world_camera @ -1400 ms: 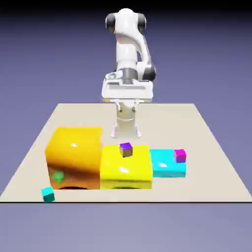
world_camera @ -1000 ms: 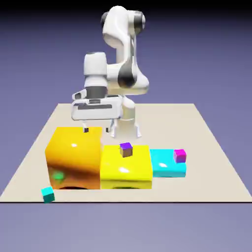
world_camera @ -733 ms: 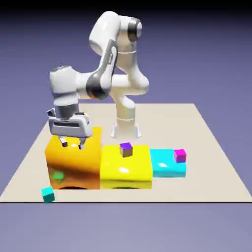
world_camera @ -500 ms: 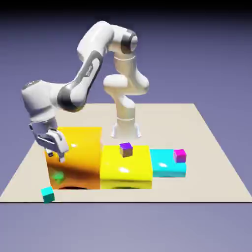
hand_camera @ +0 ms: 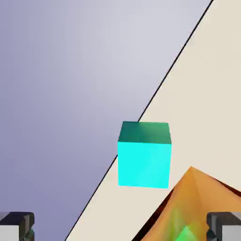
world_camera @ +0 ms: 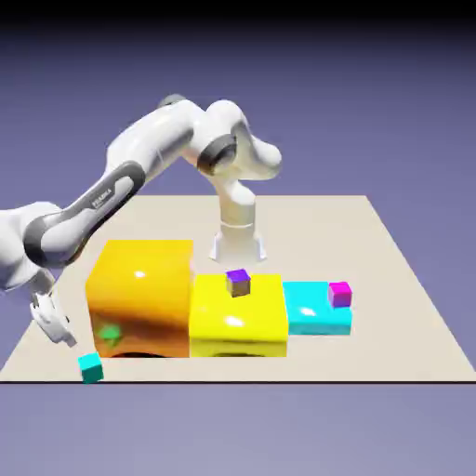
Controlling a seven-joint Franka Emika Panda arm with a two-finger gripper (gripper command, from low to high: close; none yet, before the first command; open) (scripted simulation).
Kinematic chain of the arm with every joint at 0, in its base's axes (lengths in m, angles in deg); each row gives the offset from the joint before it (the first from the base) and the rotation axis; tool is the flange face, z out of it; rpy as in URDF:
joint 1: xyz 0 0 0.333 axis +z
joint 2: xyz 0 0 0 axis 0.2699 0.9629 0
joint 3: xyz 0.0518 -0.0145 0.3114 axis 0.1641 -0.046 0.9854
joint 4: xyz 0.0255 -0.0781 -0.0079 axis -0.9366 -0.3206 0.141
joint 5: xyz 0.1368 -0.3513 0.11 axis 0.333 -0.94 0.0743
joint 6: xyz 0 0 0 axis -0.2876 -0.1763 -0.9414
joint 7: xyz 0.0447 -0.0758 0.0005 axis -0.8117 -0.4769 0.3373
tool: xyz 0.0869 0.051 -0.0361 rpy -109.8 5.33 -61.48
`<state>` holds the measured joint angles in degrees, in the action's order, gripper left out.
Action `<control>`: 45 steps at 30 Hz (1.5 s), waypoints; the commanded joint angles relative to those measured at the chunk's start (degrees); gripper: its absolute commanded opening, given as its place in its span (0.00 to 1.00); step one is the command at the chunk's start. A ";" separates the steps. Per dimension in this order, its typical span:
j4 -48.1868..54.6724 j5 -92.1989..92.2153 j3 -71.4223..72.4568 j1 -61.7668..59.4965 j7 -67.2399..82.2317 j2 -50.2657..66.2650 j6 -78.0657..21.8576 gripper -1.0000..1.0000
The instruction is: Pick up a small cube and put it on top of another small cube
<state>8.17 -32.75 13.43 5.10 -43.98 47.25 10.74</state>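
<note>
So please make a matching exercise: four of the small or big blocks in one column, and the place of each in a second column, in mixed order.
Things:
1. tiny teal cube
2. small purple-topped cube
3. small magenta cube
4. big orange block

Places:
A. on top of the flat cyan block
B. on the beige table, near its front edge, before the orange block
C. on top of the big yellow block
D. standing against the yellow block, on the exterior view's left

Pairs: 1-B, 2-C, 3-A, 4-D

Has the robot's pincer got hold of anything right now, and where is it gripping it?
Nothing is held. The pincer stands open above the table, and the small teal cube sits untouched ahead of its fingertips.
</note>
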 commanded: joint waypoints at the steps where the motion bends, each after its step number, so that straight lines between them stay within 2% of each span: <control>1: 2.06 1.07 -0.98 -0.26 -0.17 2.08 -1.97 0.50; 7: 13.12 6.80 -6.25 -1.66 -1.11 13.22 -12.52 0.50; 13: 4.02 8.61 -5.10 2.95 1.97 14.61 -5.17 0.50; 14: 4.01 8.61 -5.10 2.95 1.97 14.61 -5.17 0.00; 20: 12.61 7.89 -6.34 -0.69 -1.30 11.95 -12.86 0.00; 45: -25.49 -33.63 43.98 14.64 9.75 -23.76 -0.28 0.00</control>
<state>-17.32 -66.26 57.40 19.74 -34.24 23.49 10.46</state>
